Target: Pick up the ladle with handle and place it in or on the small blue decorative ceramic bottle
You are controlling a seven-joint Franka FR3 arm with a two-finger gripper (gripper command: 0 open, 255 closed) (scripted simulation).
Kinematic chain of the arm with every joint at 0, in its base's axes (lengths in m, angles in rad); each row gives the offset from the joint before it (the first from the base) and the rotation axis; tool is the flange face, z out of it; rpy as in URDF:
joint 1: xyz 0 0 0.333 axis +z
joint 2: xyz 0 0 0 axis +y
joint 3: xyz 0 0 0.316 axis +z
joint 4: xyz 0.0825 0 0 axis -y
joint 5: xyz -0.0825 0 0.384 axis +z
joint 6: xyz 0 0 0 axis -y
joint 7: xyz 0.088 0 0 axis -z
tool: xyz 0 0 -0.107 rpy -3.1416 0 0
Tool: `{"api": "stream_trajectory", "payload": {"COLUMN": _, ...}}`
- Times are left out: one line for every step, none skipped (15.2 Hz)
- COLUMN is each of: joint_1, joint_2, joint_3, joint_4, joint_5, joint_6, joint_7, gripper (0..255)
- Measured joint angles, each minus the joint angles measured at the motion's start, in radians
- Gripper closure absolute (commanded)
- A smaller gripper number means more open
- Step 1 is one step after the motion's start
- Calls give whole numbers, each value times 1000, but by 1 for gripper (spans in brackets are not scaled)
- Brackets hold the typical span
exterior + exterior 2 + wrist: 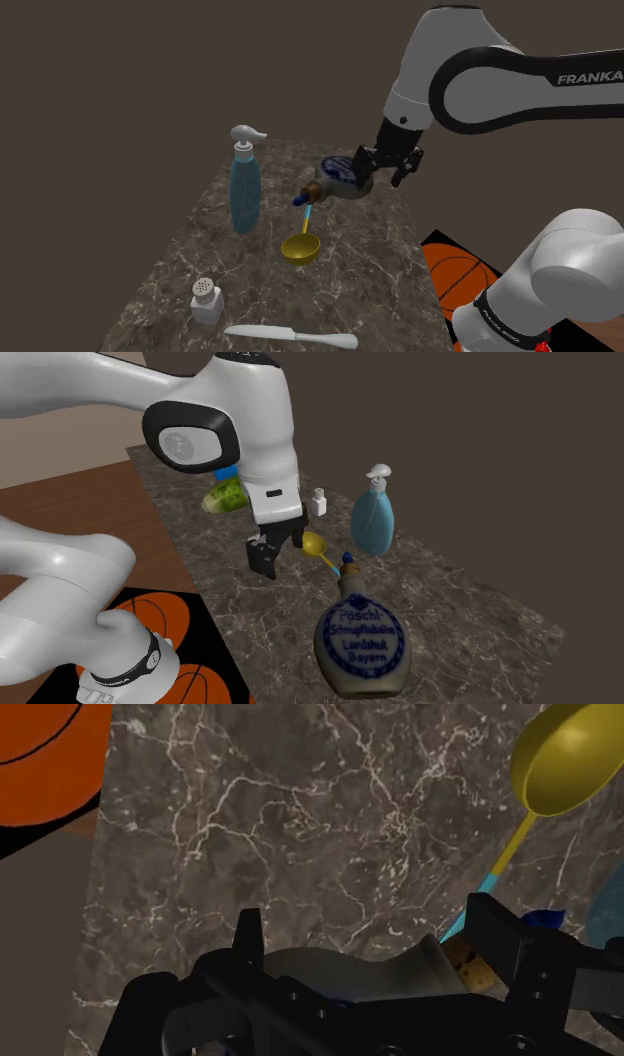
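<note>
The all-black two-finger hand (385, 168) hovers with its fingers spread wide, clasping nothing. Seen from the wrist, the grey ceramic bottle with blue lettering and a brown corked neck (350, 969) lies on the dark marble table (300, 824) between the fingers; whether they touch it cannot be told. The yellow-bowled ladle with a blue handle (301, 246) lies on the table, its handle tip at the bottle's neck and its bowl pointing away. A clear blue pump dispenser (244, 190) stands near the bottle.
</note>
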Motion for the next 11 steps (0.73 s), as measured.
{"api": "stream_trajectory", "payload": {"joint_1": -2, "joint_2": 26, "joint_3": 18, "joint_4": -6, "joint_5": 18, "joint_6": 33, "joint_7": 33, "gripper": 0}}
{"api": "stream_trajectory", "payload": {"joint_1": -1, "joint_2": 49, "joint_3": 39, "joint_4": -7, "joint_5": 37, "joint_6": 61, "joint_7": 70, "gripper": 0}}
{"api": "stream_trajectory", "payload": {"joint_1": -3, "joint_2": 78, "joint_3": 57, "joint_4": -4, "joint_5": 54, "joint_6": 90, "joint_7": 104, "gripper": 0}}
{"api": "stream_trajectory", "payload": {"joint_1": -2, "joint_2": 104, "joint_3": 80, "joint_4": -8, "joint_5": 72, "joint_6": 123, "joint_7": 141, "gripper": 0}}
{"api": "stream_trajectory", "payload": {"joint_1": -7, "joint_2": 141, "joint_3": 100, "joint_4": -1, "joint_5": 86, "joint_6": 159, "joint_7": 175, "gripper": 0}}
{"api": "stream_trajectory", "payload": {"joint_1": -10, "joint_2": 173, "joint_3": 119, "joint_4": 4, "joint_5": 99, "joint_6": 190, "joint_7": 210, "gripper": 0}}
{"api": "stream_trajectory", "payload": {"joint_1": -15, "joint_2": 211, "joint_3": 139, "joint_4": 17, "joint_5": 108, "joint_6": 221, "joint_7": 246, "gripper": 0}}
{"api": "stream_trajectory", "payload": {"joint_1": -21, "joint_2": 245, "joint_3": 157, "joint_4": 29, "joint_5": 116, "joint_6": 247, "joint_7": 281, "gripper": 0}}
{"api": "stream_trajectory", "payload": {"joint_1": -27, "joint_2": 283, "joint_3": 175, "joint_4": 43, "joint_5": 121, "joint_6": 277, "joint_7": 316, "gripper": 0}}
{"api": "stream_trajectory", "payload": {"joint_1": -32, "joint_2": 325, "joint_3": 197, "joint_4": 48, "joint_5": 127, "joint_6": 319, "joint_7": 353, "gripper": 0}}
{"api": "stream_trajectory", "payload": {"joint_1": -39, "joint_2": 375, "joint_3": 221, "joint_4": 64, "joint_5": 126, "joint_6": 360, "joint_7": 395, "gripper": 0}}
